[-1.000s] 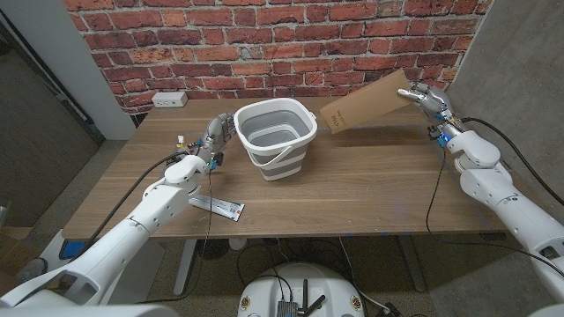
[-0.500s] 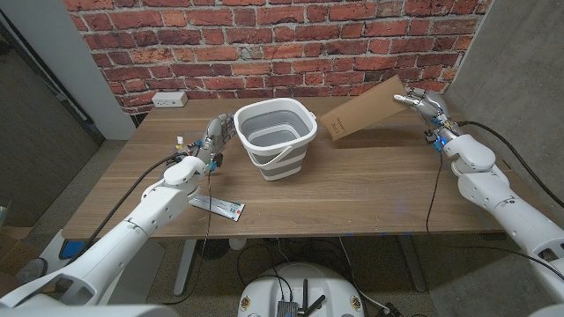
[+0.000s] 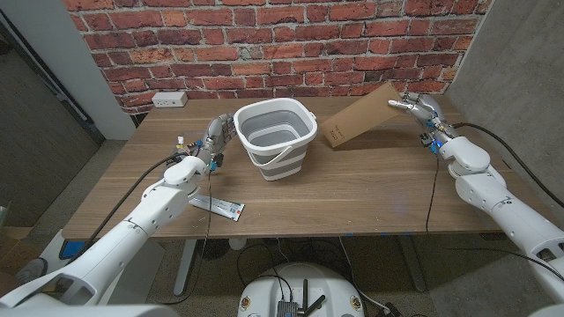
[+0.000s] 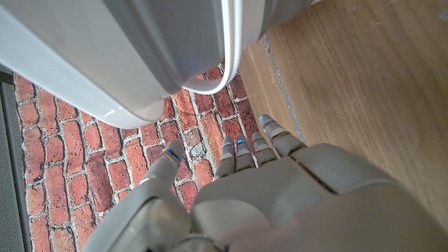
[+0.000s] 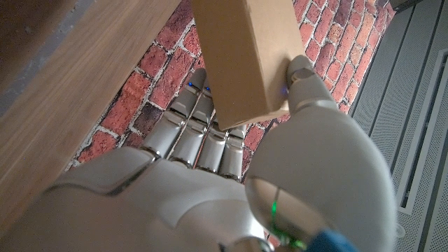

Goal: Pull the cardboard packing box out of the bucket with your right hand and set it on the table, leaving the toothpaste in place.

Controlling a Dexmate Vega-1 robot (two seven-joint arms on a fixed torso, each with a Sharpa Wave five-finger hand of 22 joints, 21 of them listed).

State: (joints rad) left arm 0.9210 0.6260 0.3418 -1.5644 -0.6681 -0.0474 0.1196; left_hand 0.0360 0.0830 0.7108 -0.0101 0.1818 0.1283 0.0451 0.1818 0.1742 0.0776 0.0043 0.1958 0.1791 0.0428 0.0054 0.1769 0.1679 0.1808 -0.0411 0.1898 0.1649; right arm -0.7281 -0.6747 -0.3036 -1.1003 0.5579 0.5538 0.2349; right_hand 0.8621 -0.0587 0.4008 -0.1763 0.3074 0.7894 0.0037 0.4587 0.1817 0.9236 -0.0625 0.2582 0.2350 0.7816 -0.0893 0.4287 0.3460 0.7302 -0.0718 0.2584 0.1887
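Right hand (image 3: 421, 109) grasping cardboard packing box (image 3: 361, 116), lowered since earlier, its low end nearing table (image 3: 370, 189) beside bucket (image 3: 275, 136)

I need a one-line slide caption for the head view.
Right hand holds the tilted cardboard box beside the grey bucket; toothpaste lies near the left arm.

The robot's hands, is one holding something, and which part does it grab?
The right hand holds the cardboard box by its upper end, pinched between its fingers. The left hand holds nothing.
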